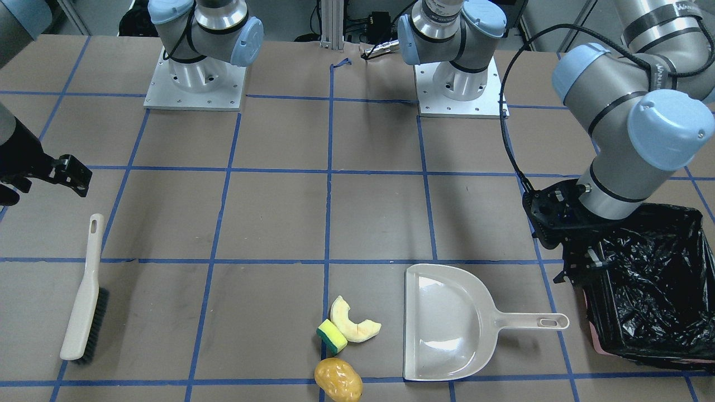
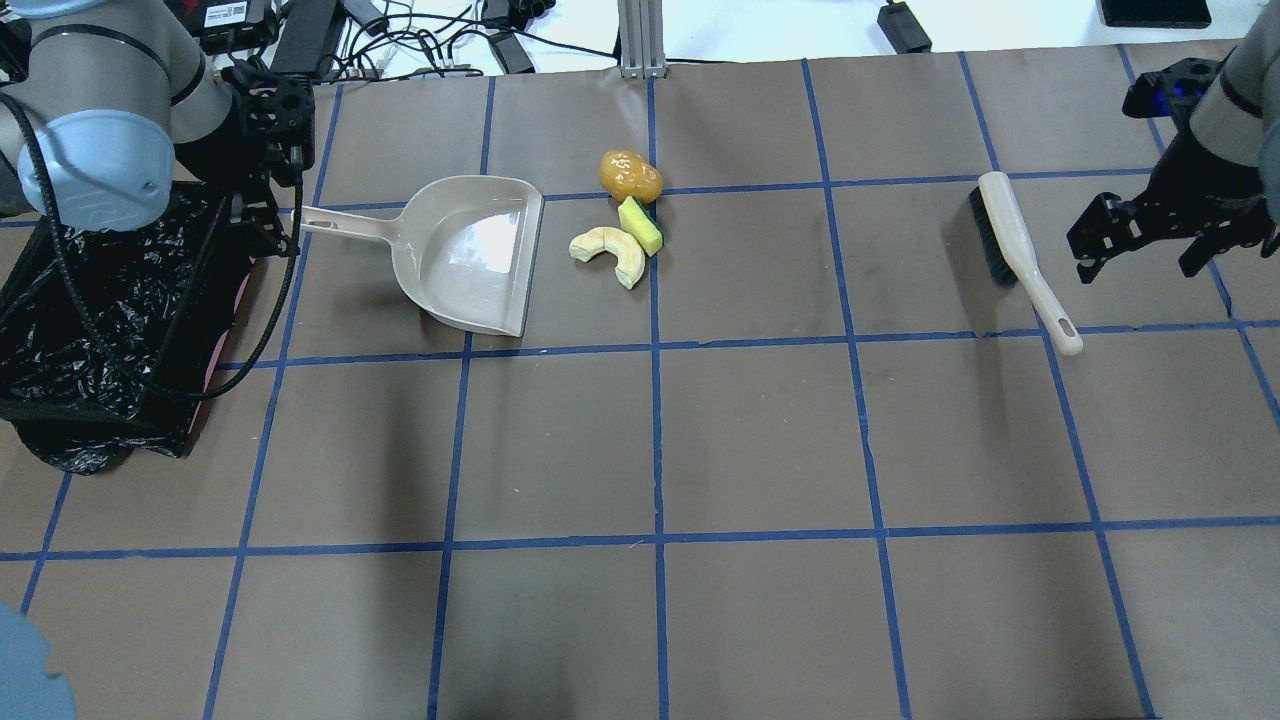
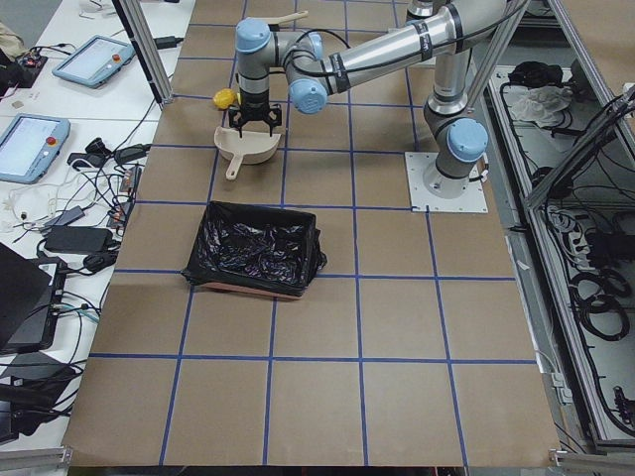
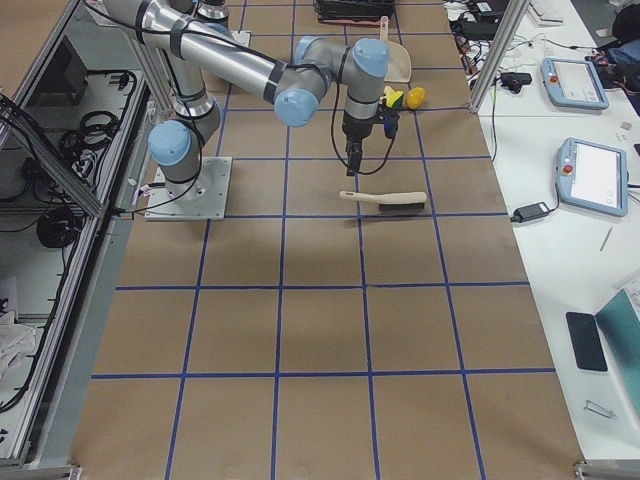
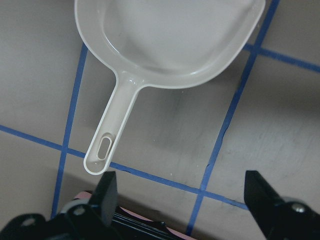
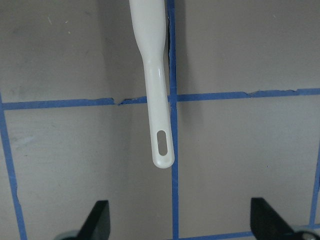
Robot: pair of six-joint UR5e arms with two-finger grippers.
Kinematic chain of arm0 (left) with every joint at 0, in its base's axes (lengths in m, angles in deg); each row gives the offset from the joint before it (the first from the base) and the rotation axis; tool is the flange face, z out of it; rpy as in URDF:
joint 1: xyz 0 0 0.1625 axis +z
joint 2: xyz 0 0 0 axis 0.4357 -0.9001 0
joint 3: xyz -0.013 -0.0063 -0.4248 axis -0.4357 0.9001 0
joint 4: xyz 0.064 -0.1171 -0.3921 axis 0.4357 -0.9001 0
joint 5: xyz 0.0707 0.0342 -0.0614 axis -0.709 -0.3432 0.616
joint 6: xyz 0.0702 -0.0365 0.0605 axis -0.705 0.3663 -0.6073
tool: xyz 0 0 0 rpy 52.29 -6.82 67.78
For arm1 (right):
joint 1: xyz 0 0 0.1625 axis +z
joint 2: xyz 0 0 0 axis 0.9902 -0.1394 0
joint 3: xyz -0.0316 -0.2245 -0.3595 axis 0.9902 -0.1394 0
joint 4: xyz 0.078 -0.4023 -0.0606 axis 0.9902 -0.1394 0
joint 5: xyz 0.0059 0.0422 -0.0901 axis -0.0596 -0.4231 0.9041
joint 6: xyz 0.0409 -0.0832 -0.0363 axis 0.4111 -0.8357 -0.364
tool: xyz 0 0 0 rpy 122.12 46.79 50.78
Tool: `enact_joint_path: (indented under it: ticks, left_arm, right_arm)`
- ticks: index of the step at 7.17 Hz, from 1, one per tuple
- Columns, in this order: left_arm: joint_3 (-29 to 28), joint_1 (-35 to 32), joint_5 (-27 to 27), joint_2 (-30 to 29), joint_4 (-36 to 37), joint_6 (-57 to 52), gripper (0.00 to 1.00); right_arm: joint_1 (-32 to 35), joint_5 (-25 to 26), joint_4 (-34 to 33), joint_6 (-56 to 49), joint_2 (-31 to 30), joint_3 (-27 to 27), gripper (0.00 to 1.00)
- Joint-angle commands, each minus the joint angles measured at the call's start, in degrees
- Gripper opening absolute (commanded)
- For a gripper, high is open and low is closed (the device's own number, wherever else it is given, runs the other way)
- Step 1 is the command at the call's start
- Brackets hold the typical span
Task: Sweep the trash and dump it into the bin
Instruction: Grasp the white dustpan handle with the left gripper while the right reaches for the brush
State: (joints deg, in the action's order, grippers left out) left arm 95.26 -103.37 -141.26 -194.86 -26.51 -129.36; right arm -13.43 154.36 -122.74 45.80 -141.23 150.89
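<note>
Overhead, trash [image 2: 640, 226] near dustpan [image 2: 450, 255], left wrist view, just dustpan.

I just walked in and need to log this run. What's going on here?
Nothing is held yet. The left gripper, fingers open, hovers at the handle end of the dustpan, beside the bin. The right gripper, also open, hovers at the handle end of the brush. The trash, a rind slice, sponge and potato, lies on the table by the dustpan's mouth.
</note>
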Motion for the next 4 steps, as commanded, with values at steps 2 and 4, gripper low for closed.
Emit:
enact_joint_path:
  ticks: [2,4]
  left_arm:
    - [-3.1,0.3,0.3,-8.4,6.1,-10.8,0.81]
    - [-6.0,0.1,-0.5,-11.3,5.4,-8.7,0.81]
  right_arm:
    - [-0.1,-0.2,-4.0,-0.2,6.6,1.3,0.99]
    - [-0.1,-0.1,-4.1,-0.3,9.1,1.3,0.93]
